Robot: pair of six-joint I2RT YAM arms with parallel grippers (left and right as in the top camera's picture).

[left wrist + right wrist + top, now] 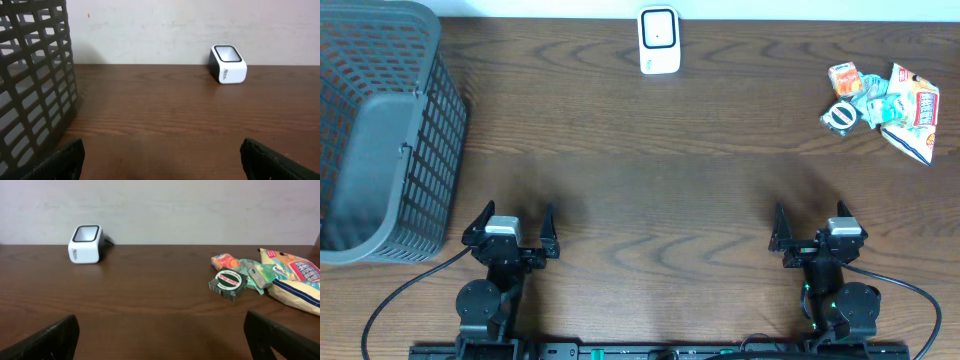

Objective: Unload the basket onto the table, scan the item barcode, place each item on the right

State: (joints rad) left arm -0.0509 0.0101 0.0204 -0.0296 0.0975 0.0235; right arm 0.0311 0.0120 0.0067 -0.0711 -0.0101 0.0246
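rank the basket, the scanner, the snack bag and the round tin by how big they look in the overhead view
1. basket, by far the largest
2. snack bag and scanner, too close in apparent size to rank
3. round tin, smallest

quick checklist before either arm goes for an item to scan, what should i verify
1. Left pincer open and empty: ok.
2. Right pincer open and empty: ok.
3. Scanner upright at the far edge, nothing in front of it: ok.
4. Pile of snack packets at the far right, nearer the right pincer: ok.
5. One packet lying apart for a clean grasp: not ok, they lie bunched together.
6. Barcode facing up on any packet: cannot tell.
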